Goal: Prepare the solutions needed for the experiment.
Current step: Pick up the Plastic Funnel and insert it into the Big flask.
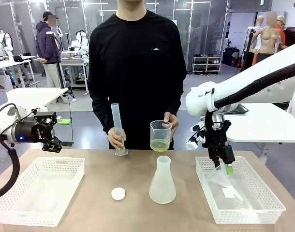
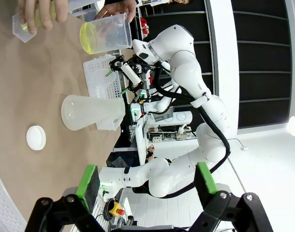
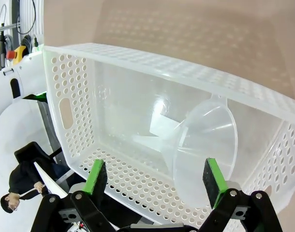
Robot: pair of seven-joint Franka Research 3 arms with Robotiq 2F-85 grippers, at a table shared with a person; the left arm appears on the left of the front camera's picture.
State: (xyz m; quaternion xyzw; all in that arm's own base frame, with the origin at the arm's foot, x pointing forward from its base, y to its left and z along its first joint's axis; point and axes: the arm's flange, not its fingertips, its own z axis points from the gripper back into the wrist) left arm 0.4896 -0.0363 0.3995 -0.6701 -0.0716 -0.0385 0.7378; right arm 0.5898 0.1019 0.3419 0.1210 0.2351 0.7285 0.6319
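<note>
The solutions are a pale yellow-green liquid at the bottom of a clear beaker held up by the person's hand; in the left wrist view the solutions show in the same beaker. The person's other hand steadies a tall graduated cylinder on the table. A frosted conical flask stands at mid-table. My right gripper reaches down into the right basket, jaws open over a clear funnel lying on its side. My left gripper hangs open at the far left, holding nothing.
A white round cap lies left of the flask. An empty white basket sits at the front left. A small clear sheet lies beside the funnel in the right basket. Tabletop stretches between the two baskets.
</note>
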